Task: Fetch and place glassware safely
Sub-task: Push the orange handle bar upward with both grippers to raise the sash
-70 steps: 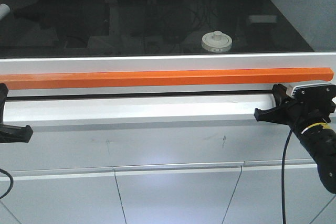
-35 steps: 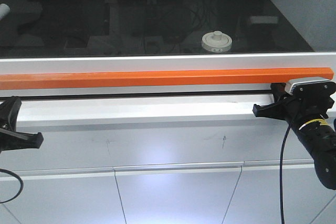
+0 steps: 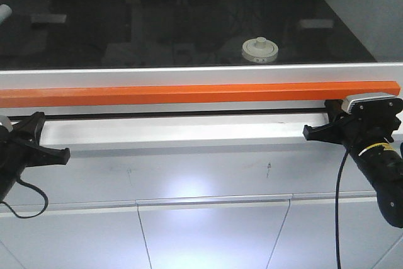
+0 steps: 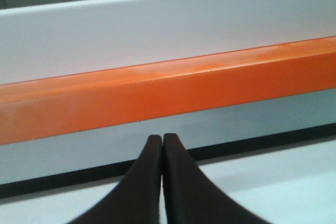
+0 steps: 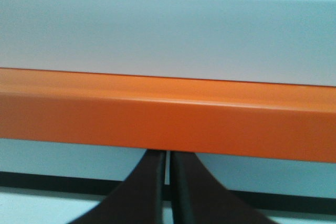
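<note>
The glassware [image 3: 259,49], a squat jar with a cream-white knobbed lid, stands on the dark floor inside the cabinet, behind the lowered glass pane [image 3: 157,23]. It appears only in the front view. My left gripper [image 3: 38,120] is shut and empty at the far left. In the left wrist view, the left gripper [image 4: 162,139] points at the white strip just under the orange bar [image 4: 157,93]. My right gripper [image 3: 330,108] is shut and empty at the far right. In its wrist view, the right gripper [image 5: 167,156] has its tips right under the orange bar [image 5: 168,119].
The orange bar [image 3: 201,94] runs the full width of the pane's lower white frame. Below it a thin dark gap and a white sill [image 3: 176,131] jut toward me. White cabinet doors [image 3: 208,231] fill the lower part.
My left gripper has moved right and downward, coming to the sill below the orange bar. The right gripper shifted slightly a second ago and has since held still.
</note>
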Controlling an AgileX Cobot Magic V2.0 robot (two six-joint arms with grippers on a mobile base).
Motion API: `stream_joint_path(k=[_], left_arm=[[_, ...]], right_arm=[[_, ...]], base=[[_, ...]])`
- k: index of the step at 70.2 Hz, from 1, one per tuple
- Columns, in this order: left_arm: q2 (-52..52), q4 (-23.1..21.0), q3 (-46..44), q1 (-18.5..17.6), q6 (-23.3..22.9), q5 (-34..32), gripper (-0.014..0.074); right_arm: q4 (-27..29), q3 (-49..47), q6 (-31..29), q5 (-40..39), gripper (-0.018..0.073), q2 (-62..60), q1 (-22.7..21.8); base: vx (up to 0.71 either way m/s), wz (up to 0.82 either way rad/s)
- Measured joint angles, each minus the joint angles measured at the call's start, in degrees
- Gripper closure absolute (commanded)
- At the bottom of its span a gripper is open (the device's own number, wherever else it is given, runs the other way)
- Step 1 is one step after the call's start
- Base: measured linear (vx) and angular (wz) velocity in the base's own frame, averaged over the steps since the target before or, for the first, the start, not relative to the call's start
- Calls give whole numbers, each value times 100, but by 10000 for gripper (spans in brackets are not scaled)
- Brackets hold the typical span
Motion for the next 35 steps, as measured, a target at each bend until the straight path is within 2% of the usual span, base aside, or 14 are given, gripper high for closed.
stream_joint_path(k=[20,35], left_arm=[[389,-366,-240,0,37,-17,603],[596,-391,-421,0,40,-29,603]], right_arm=[[0,0,0,-4,560,0,0],[0,0,0,-4,560,0,0]], base=[[0,0],[0,0]])
